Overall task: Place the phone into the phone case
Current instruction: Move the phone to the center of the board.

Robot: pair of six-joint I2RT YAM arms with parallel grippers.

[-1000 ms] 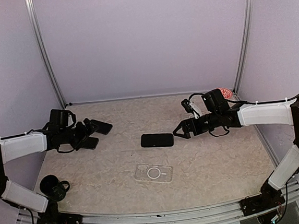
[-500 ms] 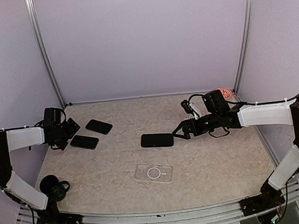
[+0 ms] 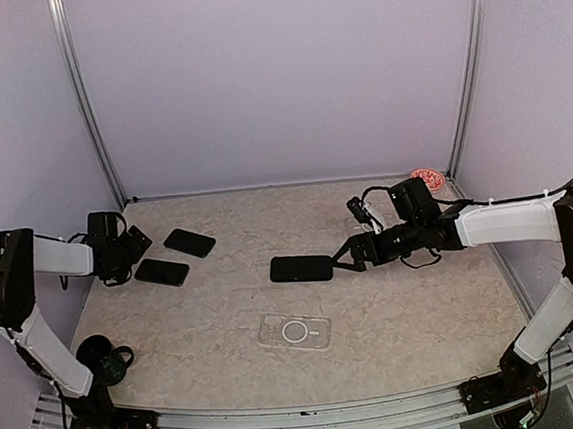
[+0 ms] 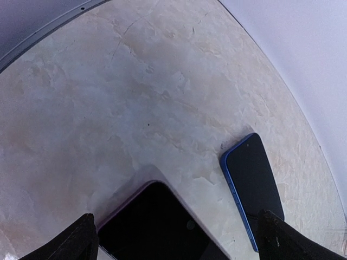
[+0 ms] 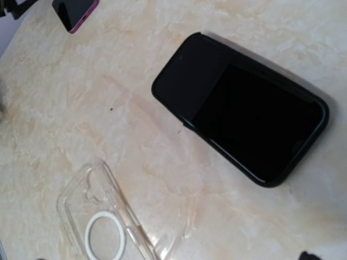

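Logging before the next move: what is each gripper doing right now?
Left gripper: open, holding nothing.
Right gripper: open, holding nothing, just beside the black phone.

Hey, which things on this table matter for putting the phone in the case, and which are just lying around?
For the job: likely the front left phone, by the left gripper, jaws open; clear phone case.
Lying about: back left phone; middle black phone; red disc; black object near left base.
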